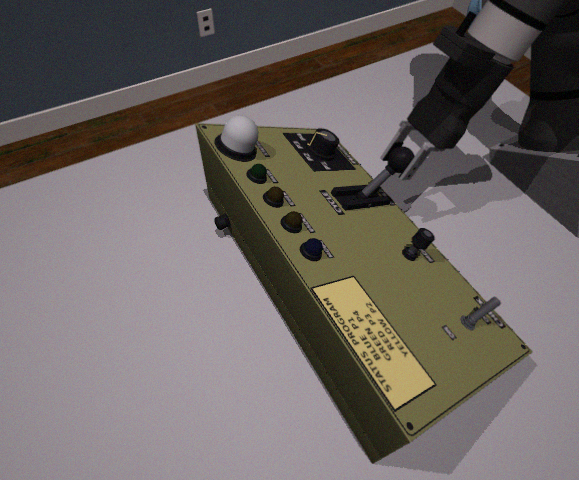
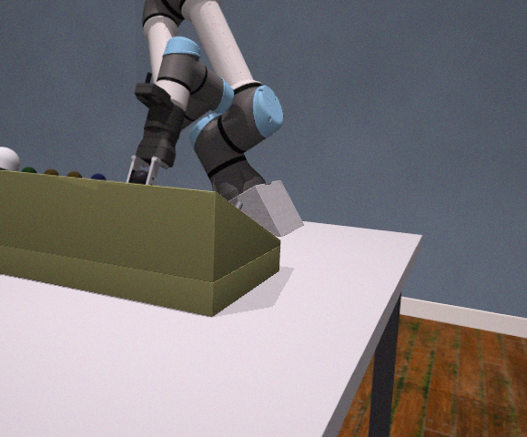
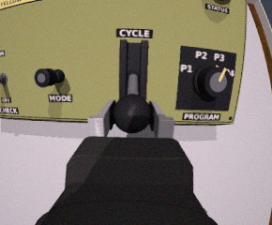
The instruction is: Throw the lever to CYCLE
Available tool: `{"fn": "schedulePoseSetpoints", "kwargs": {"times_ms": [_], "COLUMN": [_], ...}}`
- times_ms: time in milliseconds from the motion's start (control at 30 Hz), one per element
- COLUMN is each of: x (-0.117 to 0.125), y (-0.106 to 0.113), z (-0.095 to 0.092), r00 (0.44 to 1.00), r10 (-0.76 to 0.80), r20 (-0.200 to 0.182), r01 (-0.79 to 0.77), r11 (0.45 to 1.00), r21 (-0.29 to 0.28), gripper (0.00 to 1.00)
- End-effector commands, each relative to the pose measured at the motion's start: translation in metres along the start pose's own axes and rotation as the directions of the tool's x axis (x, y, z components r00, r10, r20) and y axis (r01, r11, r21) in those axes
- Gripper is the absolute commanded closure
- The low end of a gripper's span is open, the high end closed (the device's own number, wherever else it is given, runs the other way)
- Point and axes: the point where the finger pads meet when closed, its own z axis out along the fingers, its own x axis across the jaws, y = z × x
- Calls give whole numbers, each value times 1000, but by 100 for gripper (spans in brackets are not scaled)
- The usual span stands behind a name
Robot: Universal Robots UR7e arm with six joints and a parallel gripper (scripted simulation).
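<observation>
My jaws are clamped on the black ball knob (image 3: 132, 112) of the grey lever (image 1: 375, 182), which leans at the slot end away from the CYCLE label (image 3: 135, 34). Grasp done; I judge the throw itself remains.

Bare test room: white table (image 2: 300, 300), wood floor (image 2: 465, 376), wall outlet (image 1: 205, 22).

Matt olive console (image 1: 361, 268), glossy black lever ball (image 3: 132, 114), smooth white table (image 2: 207, 367), wooden floor (image 2: 465, 376).
</observation>
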Motion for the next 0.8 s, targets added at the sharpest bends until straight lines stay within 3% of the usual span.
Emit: {"fn": "schedulePoseSetpoints", "kwargs": {"times_ms": [0, 767], "x": [0, 0], "y": [-4, -26], "z": [-2, -8], "r00": [1000, 1000], "r10": [2, 2], "r20": [2, 2], "r01": [-2, -2], "r11": [1000, 1000], "r21": [7, 7], "gripper": [100, 100]}}
